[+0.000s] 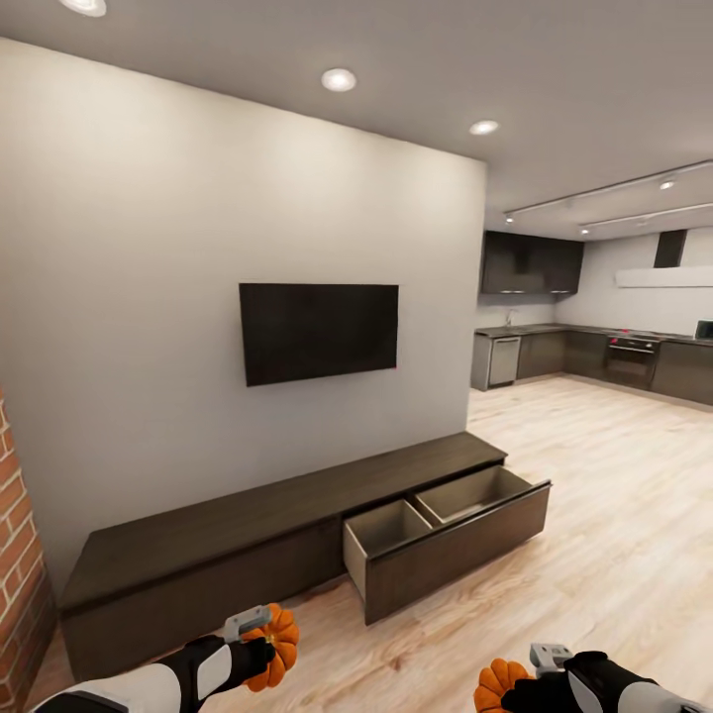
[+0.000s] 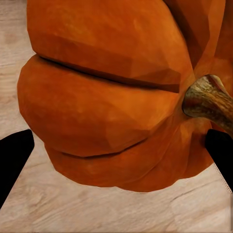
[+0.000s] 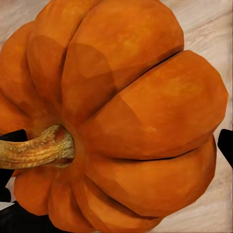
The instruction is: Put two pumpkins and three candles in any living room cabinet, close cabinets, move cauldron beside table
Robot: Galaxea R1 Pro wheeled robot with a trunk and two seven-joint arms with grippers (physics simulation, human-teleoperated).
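Pumpkins are carried one in each arm toward the cabinet (image 1: 297, 535), which stands along the white wall under a dark television (image 1: 319, 332). The left pincer (image 1: 259, 649) is closed on one pumpkin (image 1: 275, 646), low in the head view at the left side; in the left wrist view the same pumpkin (image 2: 111, 92) sits between the two black fingertips (image 2: 13, 155), with its stem (image 2: 208, 99) turned to one side. The right pincer (image 1: 525, 688) holds the second pumpkin (image 1: 500, 685) in the same way, and the right wrist view shows its ribbed body (image 3: 121, 116) and stem (image 3: 36, 148) over the pale wooden floor (image 1: 614, 515).

One drawer (image 1: 446, 535) of the cabinet is already pulled out, near its right end, and it has two pale compartments side by side; both look empty from here. The robot is not yet close enough, I think. To do this step well, the base should come nearer and face the drawer squarely, so that each arm can reach over the front panel without touching it. Then each pumpkin should go down low into its own compartment before the pincer opens, because a round thing released from high can roll or bounce out. Room must remain for the three candles, or another drawer can be used.

No brand, label or writing can be read anywhere; the television screen is black.
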